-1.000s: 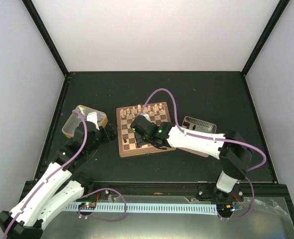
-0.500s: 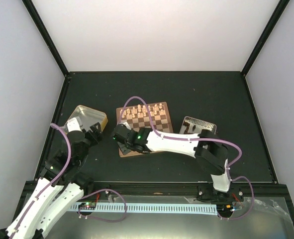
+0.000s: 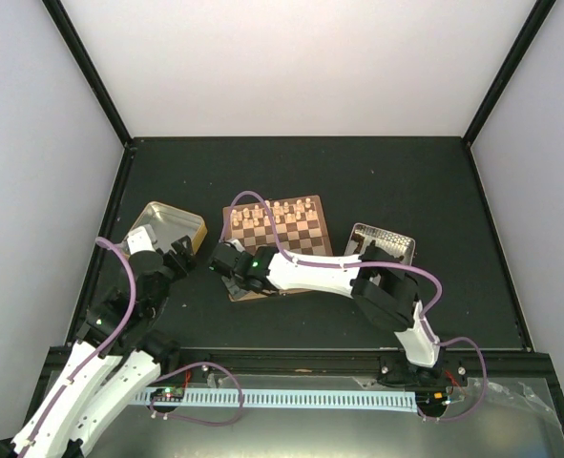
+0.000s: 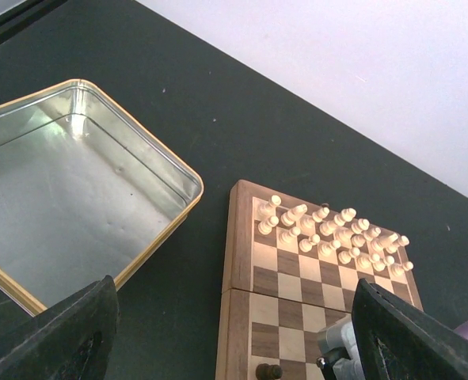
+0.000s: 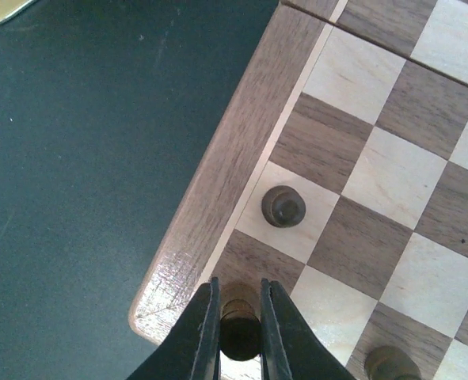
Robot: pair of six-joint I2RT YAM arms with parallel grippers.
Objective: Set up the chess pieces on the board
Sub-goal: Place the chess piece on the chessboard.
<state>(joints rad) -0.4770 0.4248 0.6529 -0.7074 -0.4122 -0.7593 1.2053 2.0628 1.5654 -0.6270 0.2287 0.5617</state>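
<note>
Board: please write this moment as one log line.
right gripper: shut on dark piece at board corner | left gripper: open, empty, by tin

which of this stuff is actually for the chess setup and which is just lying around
For the job: board, cream pieces on its far rows, standing dark piece near its corner, held dark piece in the right gripper.
Lying about: empty yellow-rimmed tin, metal tray right of the board.

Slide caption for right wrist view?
Right gripper pinching a dark chess piece at the board's corner square; second dark piece stands alongside.
</note>
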